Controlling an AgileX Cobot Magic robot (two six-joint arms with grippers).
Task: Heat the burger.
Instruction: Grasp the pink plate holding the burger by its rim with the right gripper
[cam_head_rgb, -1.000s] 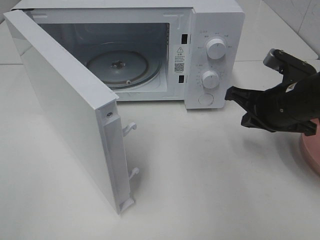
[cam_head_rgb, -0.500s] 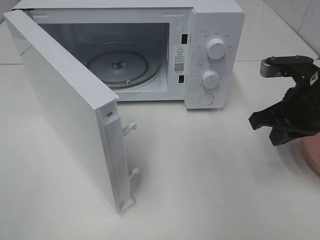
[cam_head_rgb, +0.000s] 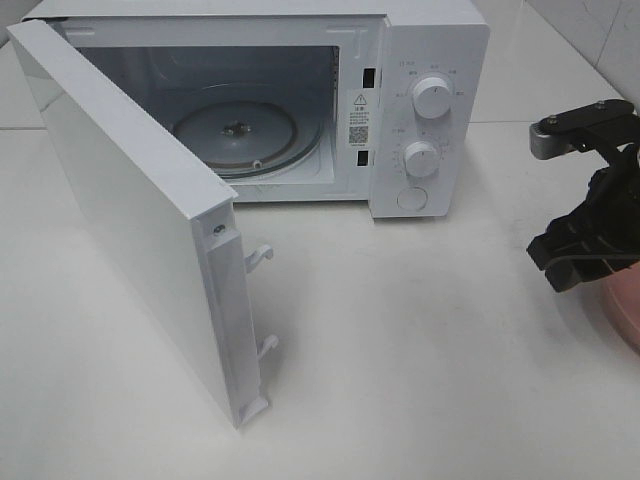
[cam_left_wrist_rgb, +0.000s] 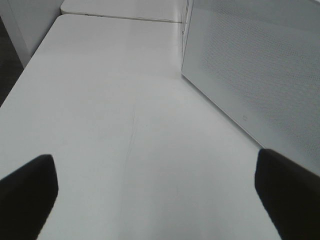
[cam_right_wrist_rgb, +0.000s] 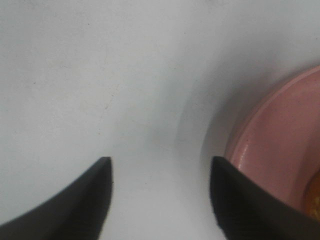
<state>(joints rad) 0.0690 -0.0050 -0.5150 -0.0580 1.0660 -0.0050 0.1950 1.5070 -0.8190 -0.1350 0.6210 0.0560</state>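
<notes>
The burger is almost wholly out of view; only an orange-brown sliver (cam_right_wrist_rgb: 315, 196) shows on the pink plate (cam_right_wrist_rgb: 280, 145) in the right wrist view, too little to identify. My right gripper (cam_head_rgb: 556, 266) hovers at the table's right edge, pointing down beside the pink plate (cam_head_rgb: 626, 308). Its fingers stand apart over bare table, so the right gripper (cam_right_wrist_rgb: 160, 197) is open and empty. Facing along the tabletop beside the microwave door (cam_left_wrist_rgb: 250, 65), my left gripper (cam_left_wrist_rgb: 155, 197) is wide open with nothing in it. It does not show in the high view.
The white microwave (cam_head_rgb: 430, 60) stands at the back with its door (cam_head_rgb: 130, 200) swung out to the left front. A glass turntable (cam_head_rgb: 235, 130) lies bare inside. White tabletop (cam_head_rgb: 420, 350) stretches in front of the oven.
My right gripper has moved right, away from the microwave's control panel to the pink plate, tipped downward, and gone from shut to open. The left gripper has not changed.
</notes>
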